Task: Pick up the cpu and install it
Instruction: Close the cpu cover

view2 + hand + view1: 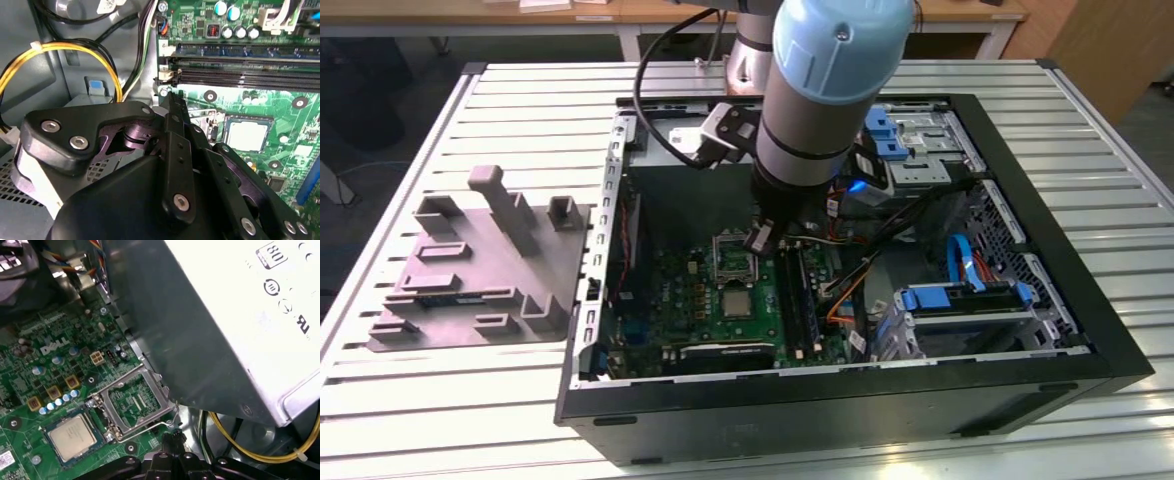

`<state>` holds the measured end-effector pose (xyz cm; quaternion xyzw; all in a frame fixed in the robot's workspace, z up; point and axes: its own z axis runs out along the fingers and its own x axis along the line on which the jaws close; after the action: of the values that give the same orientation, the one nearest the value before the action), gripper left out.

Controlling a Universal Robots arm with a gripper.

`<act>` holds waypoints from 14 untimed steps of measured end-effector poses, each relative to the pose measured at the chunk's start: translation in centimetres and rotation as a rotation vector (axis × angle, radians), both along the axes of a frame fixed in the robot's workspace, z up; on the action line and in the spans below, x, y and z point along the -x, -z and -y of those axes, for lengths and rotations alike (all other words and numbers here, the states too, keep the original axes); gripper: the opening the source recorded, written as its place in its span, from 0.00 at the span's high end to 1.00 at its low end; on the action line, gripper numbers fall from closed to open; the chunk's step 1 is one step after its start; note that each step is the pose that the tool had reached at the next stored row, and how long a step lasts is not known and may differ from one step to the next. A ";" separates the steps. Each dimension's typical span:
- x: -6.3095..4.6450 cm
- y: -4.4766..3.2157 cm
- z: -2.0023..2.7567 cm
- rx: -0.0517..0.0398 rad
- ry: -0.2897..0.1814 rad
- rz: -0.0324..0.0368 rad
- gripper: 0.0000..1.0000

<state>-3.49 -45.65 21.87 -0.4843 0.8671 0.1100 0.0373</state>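
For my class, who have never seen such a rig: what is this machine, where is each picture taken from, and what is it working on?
A grey and pale-blue robot arm reaches into an open black computer case lying on a slatted white table. The exterior view looks from off the arm; both wrist views ride near its black gripper. The small silvery square cpu already sits in the socket on the green circuit board, the metal socket frame flipped open beside it. A grey moulded plastic holder lies outside the case.

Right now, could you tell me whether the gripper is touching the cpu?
Apart. In the first wrist view the cpu lies in its socket, with bare green board between it and the gripper, whose tips are beside the open socket frame.
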 end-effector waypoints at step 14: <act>0.0 1.04 -0.17 -0.0819 -0.001 0.0068 0.89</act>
<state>-3.49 -45.48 20.84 -0.4833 0.8615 0.1438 0.0600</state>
